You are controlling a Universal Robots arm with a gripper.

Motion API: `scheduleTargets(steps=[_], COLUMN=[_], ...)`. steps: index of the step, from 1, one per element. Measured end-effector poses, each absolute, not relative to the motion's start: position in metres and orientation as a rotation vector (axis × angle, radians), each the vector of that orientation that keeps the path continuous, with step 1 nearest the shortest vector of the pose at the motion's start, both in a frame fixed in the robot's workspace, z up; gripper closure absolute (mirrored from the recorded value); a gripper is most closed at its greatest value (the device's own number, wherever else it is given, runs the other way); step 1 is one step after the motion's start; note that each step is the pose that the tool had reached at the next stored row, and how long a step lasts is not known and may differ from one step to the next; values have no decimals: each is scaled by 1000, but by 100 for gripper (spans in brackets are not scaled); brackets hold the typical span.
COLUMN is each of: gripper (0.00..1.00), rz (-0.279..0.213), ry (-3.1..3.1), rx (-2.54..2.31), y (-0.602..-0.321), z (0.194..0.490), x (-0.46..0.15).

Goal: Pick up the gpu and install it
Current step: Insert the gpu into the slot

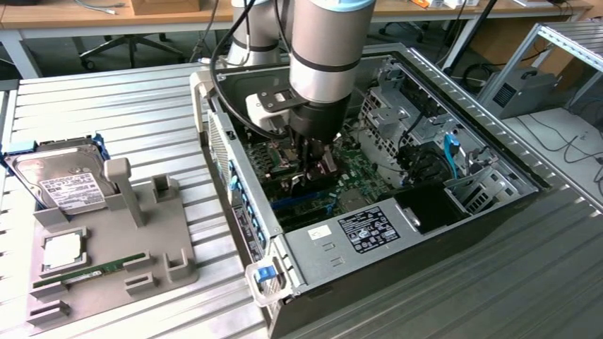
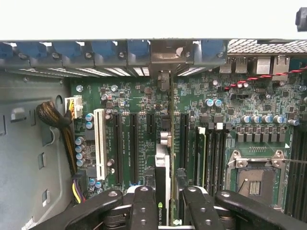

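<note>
Looking at the exterior view first, I see my arm [image 1: 325, 49] reaching straight down into the open computer case [image 1: 377, 233], which lies on its side on the slatted metal table [image 1: 113, 106]. My gripper [image 1: 315, 169] is down among the boards at the case's centre, and I can make out something dark between its fingers there, though not clearly. Off toward nine o'clock from the case sits a grey parts fixture [image 1: 141, 240]: a silver hard drive [image 1: 58, 180] stands in it at the far end, a square processor chip [image 1: 64, 252] lies nearer, and a narrow green memory stick [image 1: 90, 272] lies just below that. A black label [image 1: 369, 229] marks the power supply cover at the case's near side.

Moving to the wrist view, I look down the gripper [image 2: 165, 211] onto the green motherboard [image 2: 230, 100]. The two black fingers [image 2: 144, 206] are clamped on the gpu [image 2: 163, 167], which I see edge-on, standing upright on its long edge; a logo shows on its near end. The card runs toward the rear wall's blue slot clips [image 2: 103, 50], lined up among the black expansion slots [image 2: 117, 148]; I cannot tell whether it is seated. A white slot [image 2: 100, 143] lies beside them, and the bare CPU socket [image 2: 254, 177] sits at the card's three o'clock.
</note>
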State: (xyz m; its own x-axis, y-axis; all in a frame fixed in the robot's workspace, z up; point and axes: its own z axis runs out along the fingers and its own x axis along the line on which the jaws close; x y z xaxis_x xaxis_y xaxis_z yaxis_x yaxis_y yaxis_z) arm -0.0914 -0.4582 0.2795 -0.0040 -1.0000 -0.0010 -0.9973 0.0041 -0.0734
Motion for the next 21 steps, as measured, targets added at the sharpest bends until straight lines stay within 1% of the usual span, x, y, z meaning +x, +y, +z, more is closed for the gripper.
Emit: scheduleTargets(steps=[21], gripper=[74], rz=[-80], ry=[2187], rx=[-2177], y=[-458], z=[272], x=[-92])
